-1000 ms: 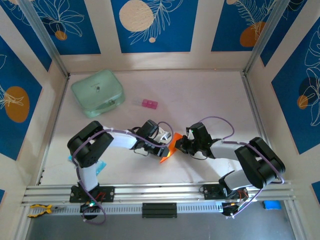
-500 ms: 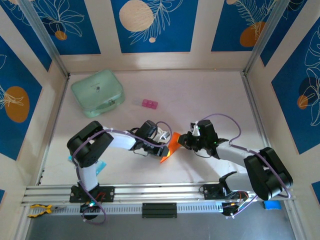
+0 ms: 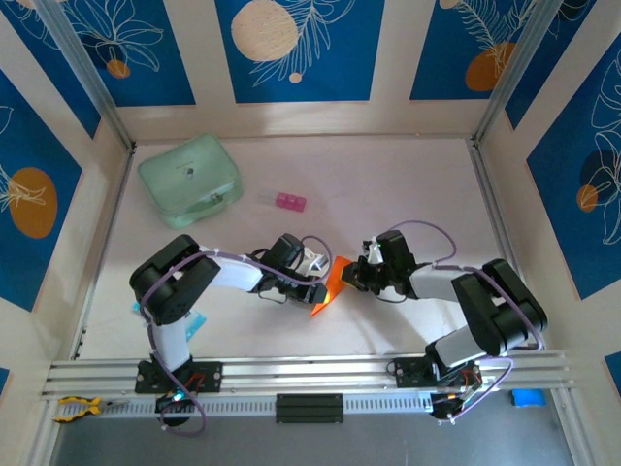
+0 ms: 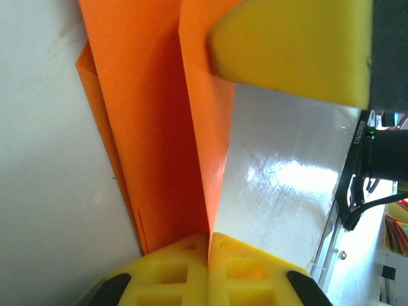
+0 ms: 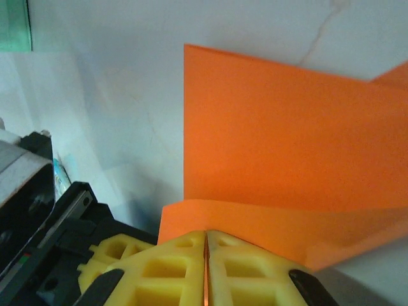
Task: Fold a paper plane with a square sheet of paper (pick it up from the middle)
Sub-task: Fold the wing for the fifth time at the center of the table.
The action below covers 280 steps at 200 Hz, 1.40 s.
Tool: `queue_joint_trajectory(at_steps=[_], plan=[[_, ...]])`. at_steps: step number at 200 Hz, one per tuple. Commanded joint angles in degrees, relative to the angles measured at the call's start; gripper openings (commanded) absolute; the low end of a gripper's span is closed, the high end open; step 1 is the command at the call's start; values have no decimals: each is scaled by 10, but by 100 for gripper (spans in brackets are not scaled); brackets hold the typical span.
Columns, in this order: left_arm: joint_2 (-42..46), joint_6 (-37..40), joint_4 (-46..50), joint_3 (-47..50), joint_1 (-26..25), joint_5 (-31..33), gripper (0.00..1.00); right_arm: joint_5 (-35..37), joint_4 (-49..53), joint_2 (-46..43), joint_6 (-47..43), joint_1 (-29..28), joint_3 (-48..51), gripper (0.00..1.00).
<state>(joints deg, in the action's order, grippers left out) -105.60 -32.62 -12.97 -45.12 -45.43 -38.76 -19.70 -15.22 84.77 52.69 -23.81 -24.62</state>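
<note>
The thin bright orange paper sheet (image 3: 331, 288) (image 4: 153, 127) (image 5: 287, 159), partly folded into narrow layered flaps, stands tilted near the middle of the bench (image 3: 408, 184).

The left arm (image 3: 236, 273) and right arm (image 3: 434, 288) alike have bulky black joint housings joined by white links, and each stands on a black base (image 3: 179, 374) at the 6 o'clock edge of the bench (image 3: 388, 184). A thin purple cable (image 3: 427, 229) loops along each arm. The left tool (image 4: 208, 237) and right tool (image 5: 206, 233) carry bright yellow moulded fingers (image 5: 172, 261) with square hollows.

Lab-style robot test booth: blue leaf-print wall panels (image 3: 301, 49), aluminium rail (image 3: 310, 374), white tabletop (image 3: 388, 184).
</note>
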Motion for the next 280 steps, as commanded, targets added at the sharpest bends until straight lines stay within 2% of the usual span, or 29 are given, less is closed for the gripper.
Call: queue_joint_trajectory(at_steps=[1, 37, 82, 139, 160, 198, 280], plan=[[-14, 4, 43, 20, 12, 30, 0, -13, -12, 22, -13, 8, -18, 11], [-5, 12, 47, 21, 13, 28, 0, -6, 2, 67, -8, 11, -26, 8], [33, 29, 50, 24, 10, -16, 17, 11, 18, 97, 7, 11, -26, 6], [74, 25, 45, 32, 7, -35, 16, 15, 36, 100, -3, 9, -32, 6], [83, 21, 40, 29, 7, -26, 20, 15, 41, 104, -5, 7, -35, 6], [65, 3, 36, 15, 7, -12, 26, 15, 44, 104, -6, 4, -36, 6], [60, -13, 27, 12, 7, -1, 25, 16, 49, 103, -7, 2, -37, 6]])
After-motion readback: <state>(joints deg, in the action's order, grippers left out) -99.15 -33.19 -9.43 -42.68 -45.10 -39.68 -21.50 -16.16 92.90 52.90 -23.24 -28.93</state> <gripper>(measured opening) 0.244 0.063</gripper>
